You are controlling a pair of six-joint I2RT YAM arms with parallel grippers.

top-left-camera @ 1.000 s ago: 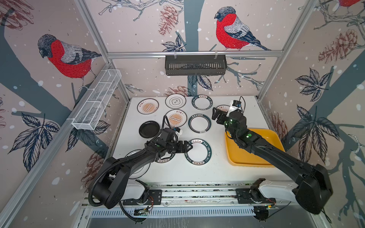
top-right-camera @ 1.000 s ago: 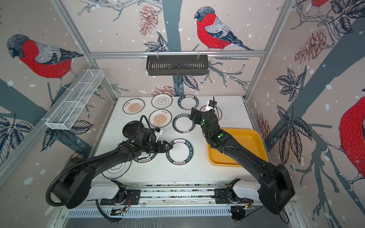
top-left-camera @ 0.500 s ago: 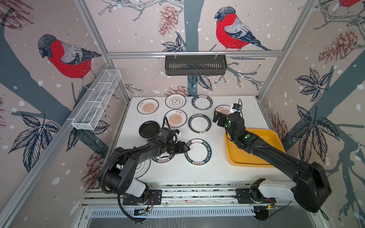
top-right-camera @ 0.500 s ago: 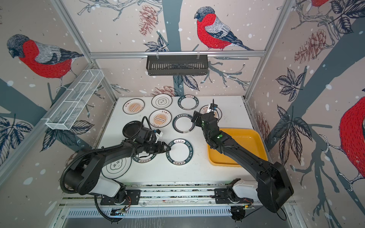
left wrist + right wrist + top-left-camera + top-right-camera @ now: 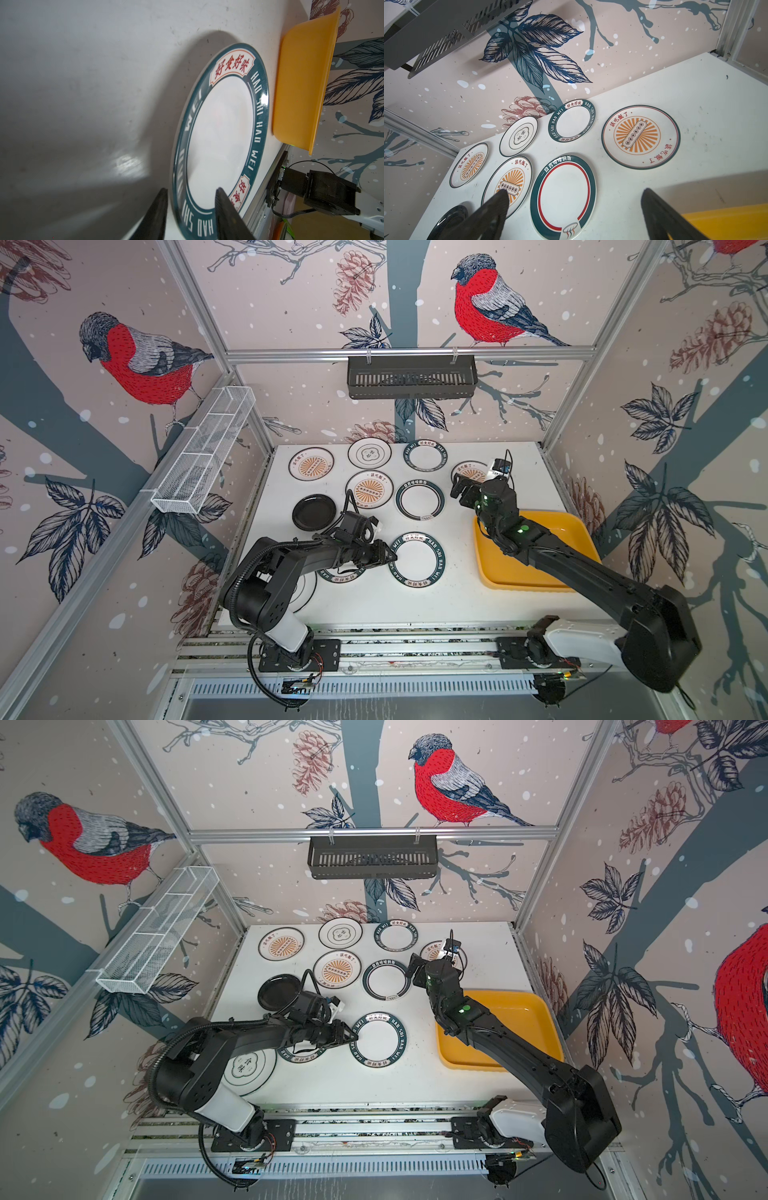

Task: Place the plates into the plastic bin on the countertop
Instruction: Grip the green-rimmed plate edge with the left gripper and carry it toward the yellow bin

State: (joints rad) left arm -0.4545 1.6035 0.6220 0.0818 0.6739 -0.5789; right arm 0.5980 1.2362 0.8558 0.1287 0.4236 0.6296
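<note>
Your left gripper point(image 5: 191, 189) has narrowed astride the rim of the HAO SHI HAO WEI plate point(image 5: 220, 128), not yet pinching; right gripper point(image 5: 574, 191) gapes wide.

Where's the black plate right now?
In both top views the black plate lies flat on the left part of the countertop, just left of the nearer sunburst plate.

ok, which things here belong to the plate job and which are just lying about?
Job: plates, spread over the countertop; bin, no plate visible in it yet.
Lying about: black basket; mesh basket.
</note>
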